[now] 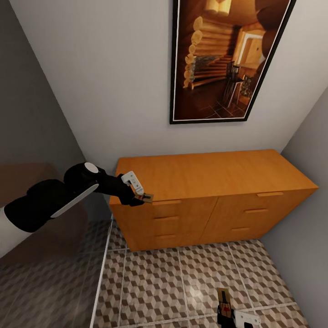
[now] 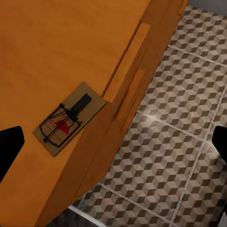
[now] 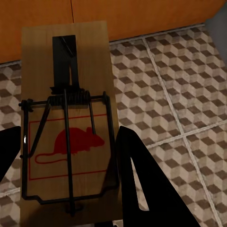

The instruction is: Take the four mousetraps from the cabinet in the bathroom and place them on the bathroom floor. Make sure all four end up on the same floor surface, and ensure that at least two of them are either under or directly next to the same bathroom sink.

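Low at the head view's bottom edge, the right gripper (image 1: 228,316) clamps one mousetrap (image 3: 66,123) above the bathroom floor (image 1: 155,278), its long axis pointing toward the cabinet (image 1: 214,177). At left, the left gripper (image 1: 142,197) hangs spread wide over a second mousetrap (image 2: 68,118) lying diagonally at the cabinet top's front edge.

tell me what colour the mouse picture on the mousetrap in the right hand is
Red: a red mouse silhouette inside a thin red outline on the mousetrap, clearest in the right wrist view.
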Robot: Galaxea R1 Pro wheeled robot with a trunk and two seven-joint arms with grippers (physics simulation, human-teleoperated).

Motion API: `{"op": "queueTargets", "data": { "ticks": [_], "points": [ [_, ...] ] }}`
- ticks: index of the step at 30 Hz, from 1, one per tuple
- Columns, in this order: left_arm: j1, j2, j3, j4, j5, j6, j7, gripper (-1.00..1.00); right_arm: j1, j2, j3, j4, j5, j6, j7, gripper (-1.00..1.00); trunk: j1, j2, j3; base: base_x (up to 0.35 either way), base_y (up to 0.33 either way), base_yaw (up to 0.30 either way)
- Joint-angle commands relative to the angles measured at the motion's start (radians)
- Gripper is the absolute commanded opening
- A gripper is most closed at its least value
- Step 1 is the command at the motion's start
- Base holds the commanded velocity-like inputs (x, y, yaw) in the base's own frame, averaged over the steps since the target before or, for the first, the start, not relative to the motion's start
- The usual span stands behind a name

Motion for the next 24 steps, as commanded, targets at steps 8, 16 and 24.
{"op": "queueTargets", "data": {
  "ticks": [8,16,24],
  "points": [
    [-0.002,0.001,-0.005,-0.001,-0.004,0.003,-0.005,1.0,-0.001,0.0,0.009,0.001,-0.01,-0.003,-0.004,-1.0,0.001,-0.002,-0.002,0.012,0.0,0.0],
    [-0.002,0.0,-0.013,0.001,-0.004,0.002,-0.005,1.0,-0.001,0.0,0.009,0.001,-0.01,-0.003,-0.004,-1.0,0.001,-0.002,-0.002,0.128,0.0,0.0],
    [-0.002,0.0,-0.024,0.001,-0.004,0.002,-0.005,1.0,-0.001,0.002,0.009,0.002,-0.01,-0.003,-0.004,-1.0,0.001,-0.002,-0.002,0.118,0.0,0.0]
  ]
}}
